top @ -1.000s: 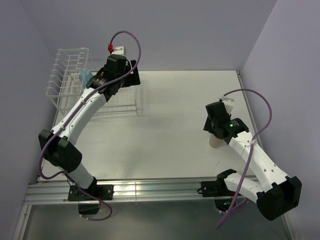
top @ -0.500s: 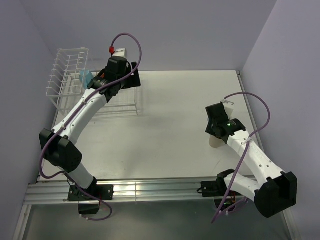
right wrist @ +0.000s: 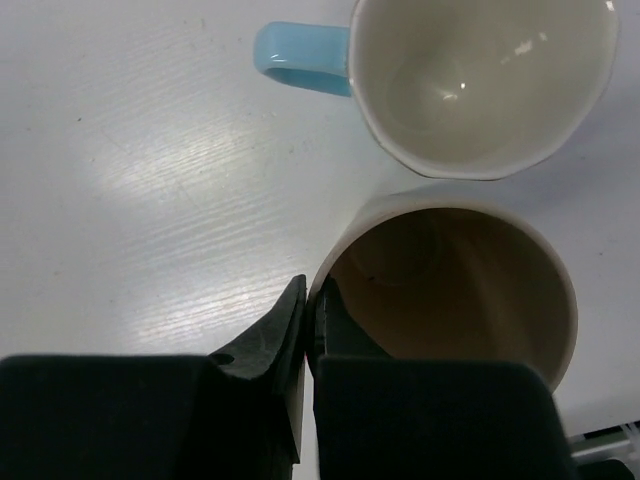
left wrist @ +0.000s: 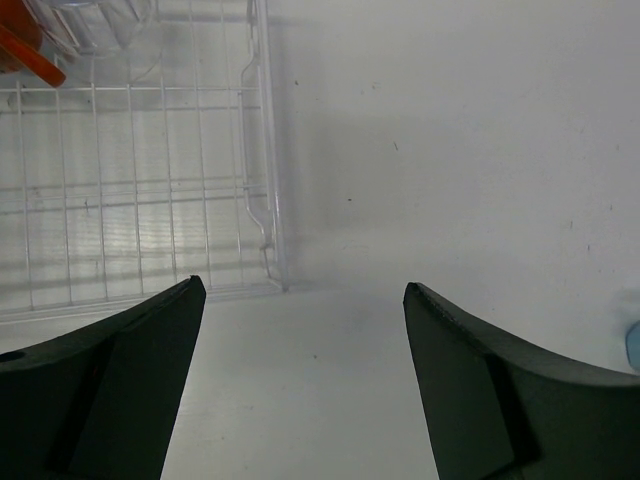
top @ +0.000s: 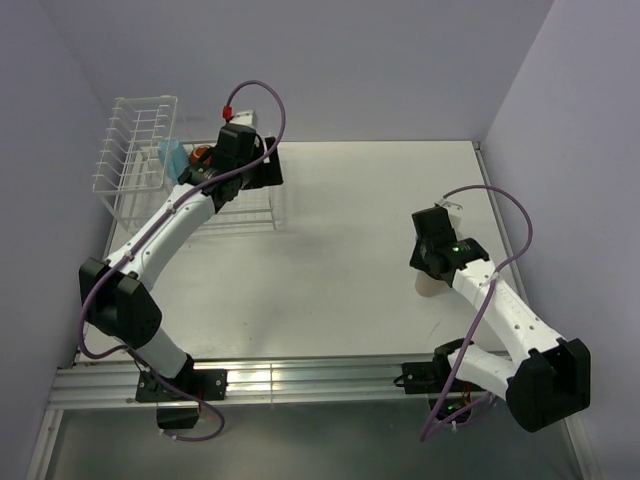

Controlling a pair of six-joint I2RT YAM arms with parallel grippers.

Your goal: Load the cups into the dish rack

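My right gripper (right wrist: 318,295) is shut on the rim of the beige cup (right wrist: 450,290), one finger inside and one outside. The cup stands upright on the table. Just beyond it stands a light blue handled mug (right wrist: 480,80), white inside. From above, the right gripper (top: 432,268) covers most of the beige cup (top: 430,287). My left gripper (left wrist: 302,288) is open and empty, over the table beside the dish rack (left wrist: 150,180). In the dish rack (top: 135,150) I see another light blue mug (top: 172,155) and the red-orange cup (top: 200,153). The red-orange cup (left wrist: 25,50) also shows in the left wrist view's corner.
The rack stands at the table's far left, against the left wall. Walls close in the back and both sides. A metal rail (top: 300,380) runs along the near edge by the arm bases. A blue sliver (left wrist: 633,345) shows at the left wrist view's right edge.
My right gripper has shut onto the beige cup's rim. The left gripper has drifted a little lower, uncovering the red-orange cup.
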